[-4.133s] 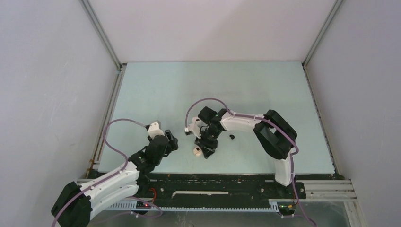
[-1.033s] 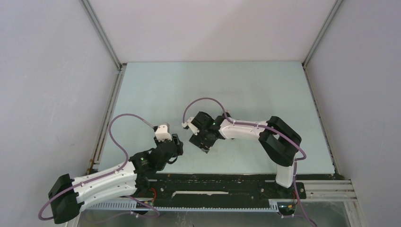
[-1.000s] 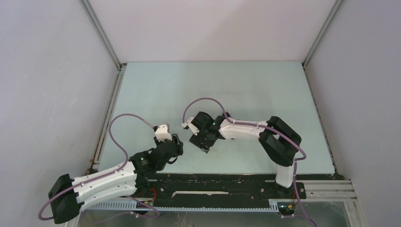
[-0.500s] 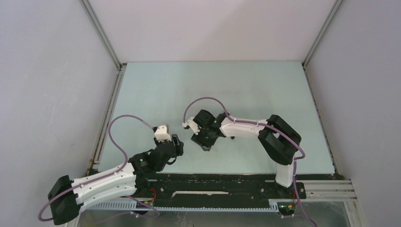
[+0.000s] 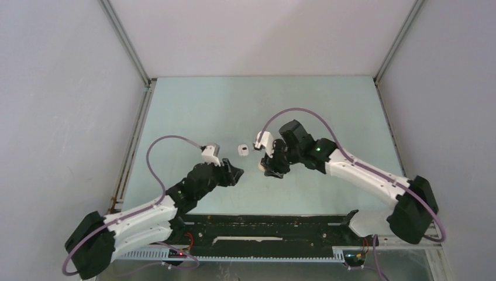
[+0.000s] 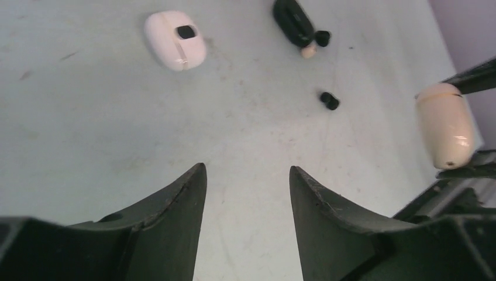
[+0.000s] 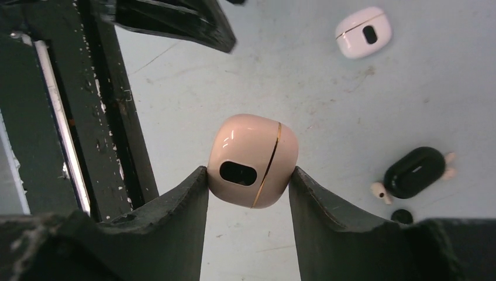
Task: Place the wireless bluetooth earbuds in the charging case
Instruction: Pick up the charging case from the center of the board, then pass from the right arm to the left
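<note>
Right fingers [image 5: 268,168] grip the pink case [image 7: 252,161] snugly between them. Left fingers [image 5: 234,174] stand parted, empty. Ahead of those a loose black earbud [image 6: 329,100] lies on the surface [image 6: 117,129]; farther out, the black case [image 6: 294,22] and the white case [image 6: 175,48].

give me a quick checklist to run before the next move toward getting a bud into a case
1. Right gripper clamped on the pink case: ok
2. Pink case lid open to take a bud: not ok, its seam looks closed
3. Left gripper open with nothing between its fingers: ok
4. Loose black earbud in plain view, nothing on it: ok
5. White case and black case apart from both grippers: ok
6. Pink case empty inside: cannot tell
</note>
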